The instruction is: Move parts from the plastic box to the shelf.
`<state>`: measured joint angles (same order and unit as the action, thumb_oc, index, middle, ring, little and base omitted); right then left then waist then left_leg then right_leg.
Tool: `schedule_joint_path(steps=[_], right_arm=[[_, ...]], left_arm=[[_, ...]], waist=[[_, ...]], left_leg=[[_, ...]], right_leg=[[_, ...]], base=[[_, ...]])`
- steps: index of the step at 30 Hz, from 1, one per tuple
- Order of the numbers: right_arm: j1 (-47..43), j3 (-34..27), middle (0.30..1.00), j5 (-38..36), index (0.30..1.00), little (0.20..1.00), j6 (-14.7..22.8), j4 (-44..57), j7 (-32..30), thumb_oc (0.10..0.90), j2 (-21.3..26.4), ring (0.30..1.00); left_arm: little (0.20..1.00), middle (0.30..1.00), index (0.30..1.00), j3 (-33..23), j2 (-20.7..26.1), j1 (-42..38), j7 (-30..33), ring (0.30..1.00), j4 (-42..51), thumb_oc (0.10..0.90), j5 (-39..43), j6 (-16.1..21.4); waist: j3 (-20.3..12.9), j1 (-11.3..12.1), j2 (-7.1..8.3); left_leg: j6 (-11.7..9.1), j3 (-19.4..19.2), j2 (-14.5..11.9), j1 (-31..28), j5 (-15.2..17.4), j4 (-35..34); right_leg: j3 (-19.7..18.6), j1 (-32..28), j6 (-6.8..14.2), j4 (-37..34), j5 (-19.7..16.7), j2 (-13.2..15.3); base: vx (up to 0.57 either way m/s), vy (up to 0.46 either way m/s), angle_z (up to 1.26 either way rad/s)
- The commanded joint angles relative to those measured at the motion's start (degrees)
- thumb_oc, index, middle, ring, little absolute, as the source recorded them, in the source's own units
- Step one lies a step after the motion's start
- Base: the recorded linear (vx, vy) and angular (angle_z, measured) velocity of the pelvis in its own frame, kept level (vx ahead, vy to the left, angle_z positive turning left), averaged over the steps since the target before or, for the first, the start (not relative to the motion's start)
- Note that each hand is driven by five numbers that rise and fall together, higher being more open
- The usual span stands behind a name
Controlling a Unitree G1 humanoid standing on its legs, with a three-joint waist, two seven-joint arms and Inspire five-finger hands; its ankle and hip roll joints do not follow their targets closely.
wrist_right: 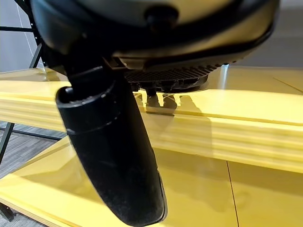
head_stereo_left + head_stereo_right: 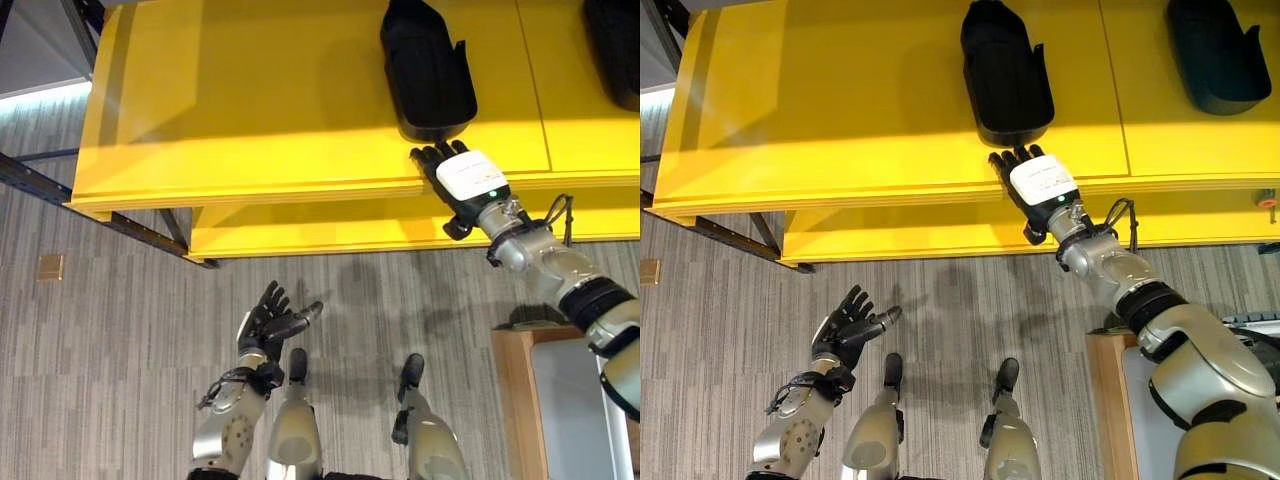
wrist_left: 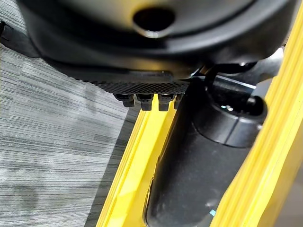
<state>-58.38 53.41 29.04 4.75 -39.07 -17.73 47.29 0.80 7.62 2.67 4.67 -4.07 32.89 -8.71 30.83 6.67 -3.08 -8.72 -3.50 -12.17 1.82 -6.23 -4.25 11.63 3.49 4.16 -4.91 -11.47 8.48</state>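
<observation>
Fingers of the right hand [image 2: 1038, 183] lie straight on the front edge of the yellow shelf [image 2: 840, 120], just before a black part [image 2: 1005, 72], and they hold nothing; whether the tips touch the part I cannot tell. The left hand [image 2: 268, 322] hangs low over the floor, its fingers spread and relaxed, also empty. A second black part [image 2: 1212, 52] stands on the shelf to the right, well apart from the first. So two parts seem already placed. The plastic box I cannot identify; a pale container [image 2: 1140, 420] in a wooden frame shows at the lower right, perhaps it. How many parts are left cannot be judged.
</observation>
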Motion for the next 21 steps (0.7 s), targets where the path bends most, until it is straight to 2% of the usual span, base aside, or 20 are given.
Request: schedule_joint_path(steps=[1,21], right_arm=[[-13.78,3.63,1.000,-1.03,1.000,1.000,0.38,-0.94,-2.49,0.900,0.07,1.000],[-16.94,4.28,1.000,-2.52,1.000,1.000,-0.35,-6.30,-3.89,0.900,-1.03,1.000]], left_arm=[[1.000,1.000,1.000,0.73,-0.65,0.56,-0.12,1.000,7.02,0.900,-0.89,4.55],[1.000,1.000,1.000,0.34,-0.34,1.62,0.10,1.000,7.51,0.900,-0.74,5.33]], waist=[[-1.04,1.18,0.55],[-1.04,2.21,0.77]], left_leg=[[2.65,-2.36,0.36,-0.18,0.19,0.88],[2.36,-2.23,0.23,2.01,0.12,1.49]], right_leg=[[-2.22,-4.21,-0.39,5.17,3.49,3.66],[-1.81,-3.13,-0.37,4.81,3.16,3.89]], base=[[0.00,0.000,0.00],[0.00,0.003,0.01]])
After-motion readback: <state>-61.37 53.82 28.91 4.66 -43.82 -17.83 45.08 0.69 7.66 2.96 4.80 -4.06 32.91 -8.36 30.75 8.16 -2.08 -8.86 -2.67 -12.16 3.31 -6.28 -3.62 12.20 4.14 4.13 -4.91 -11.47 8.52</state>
